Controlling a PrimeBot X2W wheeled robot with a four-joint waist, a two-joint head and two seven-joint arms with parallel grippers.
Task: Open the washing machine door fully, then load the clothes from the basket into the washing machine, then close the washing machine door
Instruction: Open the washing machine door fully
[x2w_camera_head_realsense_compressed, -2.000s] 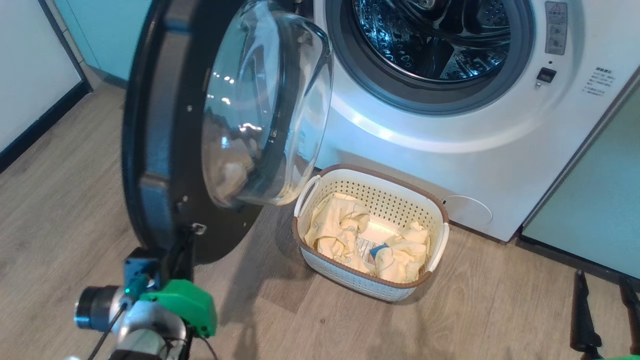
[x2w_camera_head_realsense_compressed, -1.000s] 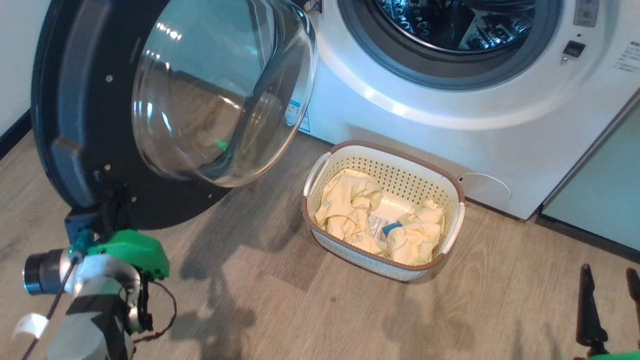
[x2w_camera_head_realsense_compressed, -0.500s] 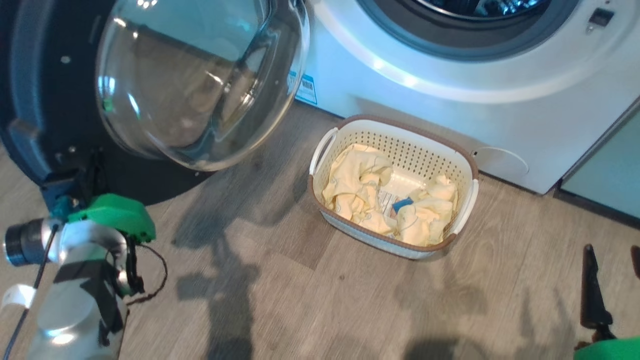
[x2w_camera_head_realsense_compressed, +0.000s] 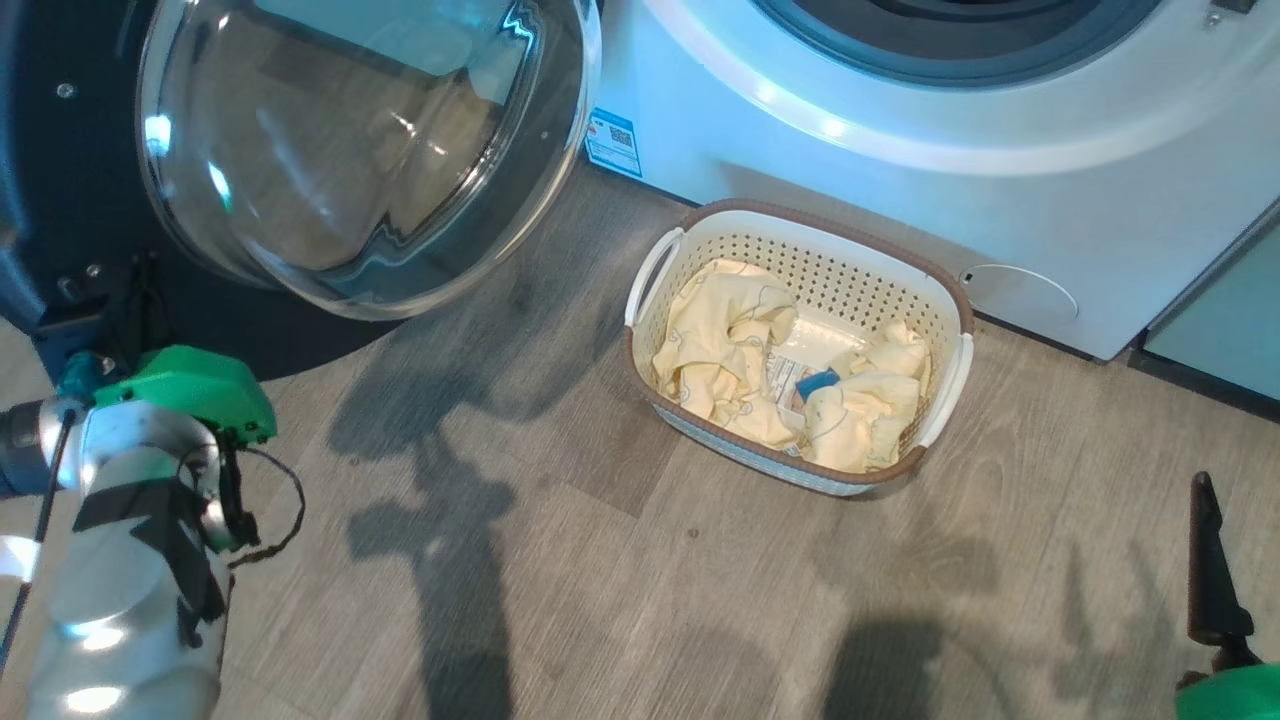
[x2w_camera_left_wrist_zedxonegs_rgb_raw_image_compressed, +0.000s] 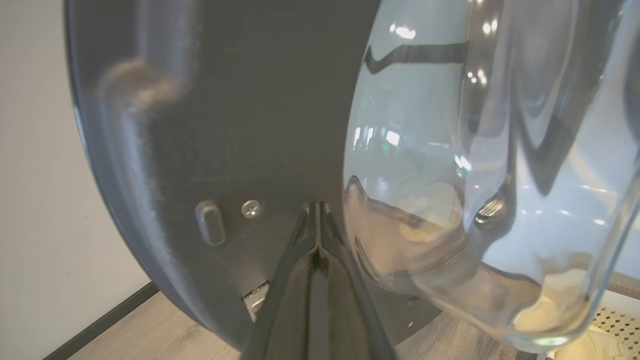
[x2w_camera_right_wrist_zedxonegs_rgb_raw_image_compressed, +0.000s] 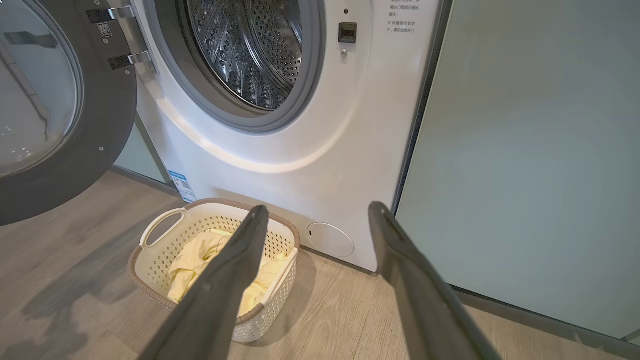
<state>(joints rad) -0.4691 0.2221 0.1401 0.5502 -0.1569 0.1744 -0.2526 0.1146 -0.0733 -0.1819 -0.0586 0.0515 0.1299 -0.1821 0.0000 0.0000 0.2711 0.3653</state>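
Observation:
The washing machine door (x2w_camera_head_realsense_compressed: 350, 150), a black rim around a domed glass centre, stands swung out to the left of the white washing machine (x2w_camera_head_realsense_compressed: 900, 200). My left gripper (x2w_camera_left_wrist_zedxonegs_rgb_raw_image_compressed: 316, 205) is shut, its tips against the door's black inner face beside the glass and nothing between them. The steel drum (x2w_camera_right_wrist_zedxonegs_rgb_raw_image_compressed: 250, 50) is exposed. The cream basket (x2w_camera_head_realsense_compressed: 960, 300) sits on the floor before the machine, holding pale yellow clothes (x2w_camera_head_realsense_compressed: 725, 340) with a blue tag. My right gripper (x2w_camera_right_wrist_zedxonegs_rgb_raw_image_compressed: 317, 206) hangs open and empty, to the right of the basket and nearer to me.
A pale green cabinet door (x2w_camera_right_wrist_zedxonegs_rgb_raw_image_compressed: 525, 150) adjoins the machine's right side. A white wall with dark skirting (x2w_camera_left_wrist_zedxonegs_rgb_raw_image_compressed: 30, 200) lies behind the open door. Wood floor (x2w_camera_head_realsense_compressed: 600, 560) stretches in front of the basket. A blue sticker (x2w_camera_head_realsense_compressed: 612, 142) marks the machine's lower left corner.
The door has swung wider open to the left with my shut left gripper against its lower part. The head view has tilted down, so the drum opening has slid off the top.

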